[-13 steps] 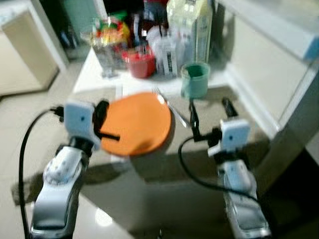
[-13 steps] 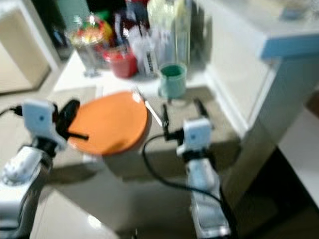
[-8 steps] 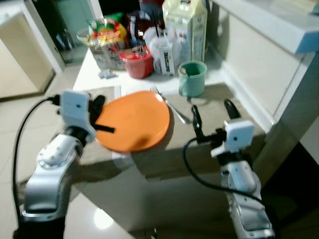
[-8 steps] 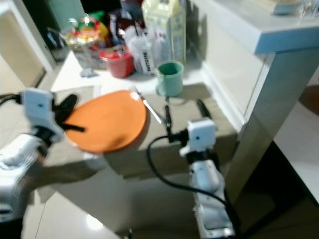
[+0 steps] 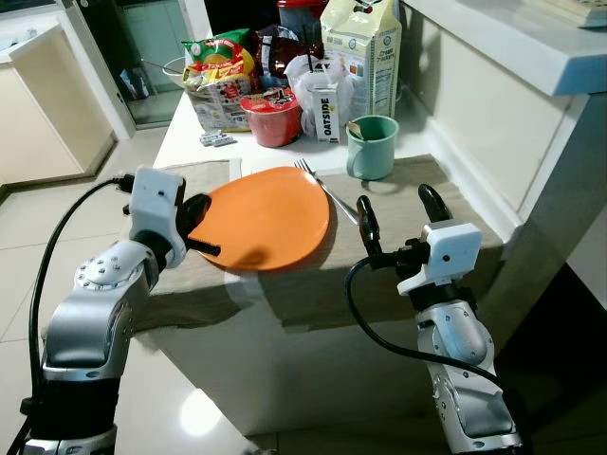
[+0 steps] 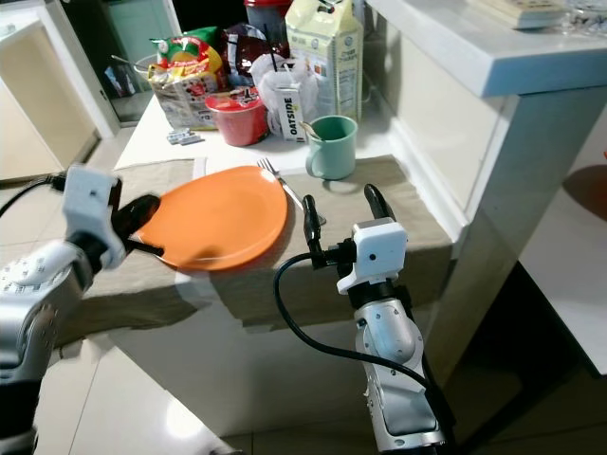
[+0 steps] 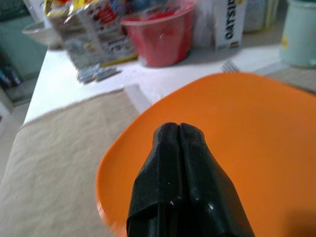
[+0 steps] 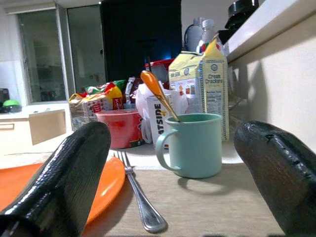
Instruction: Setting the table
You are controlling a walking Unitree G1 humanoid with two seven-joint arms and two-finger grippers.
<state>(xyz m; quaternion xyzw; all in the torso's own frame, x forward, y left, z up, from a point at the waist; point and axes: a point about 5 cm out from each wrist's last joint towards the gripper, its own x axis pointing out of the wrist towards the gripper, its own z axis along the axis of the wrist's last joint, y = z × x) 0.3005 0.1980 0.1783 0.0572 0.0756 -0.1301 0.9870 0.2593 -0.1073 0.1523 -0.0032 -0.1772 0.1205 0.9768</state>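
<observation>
An orange plate [image 5: 268,217] is below the left gripper [image 5: 197,230], fingers closed on nothing, over the beige placemat [image 5: 398,194]; the right gripper [image 5: 394,207] is held wide apart, empty, just short of the fork [image 5: 325,191] and green mug [image 5: 371,147]; the fork could be knocked if the plate is slid sideways.

The small white carton [image 5: 329,98] near the back edge of the worktop [image 5: 180,133] reads "OATSIDE" in black letters. The tall yellow carton [image 8: 206,84] behind the green mug [image 8: 193,144] reads "Cream Crackers". Other package prints are too small to read.
</observation>
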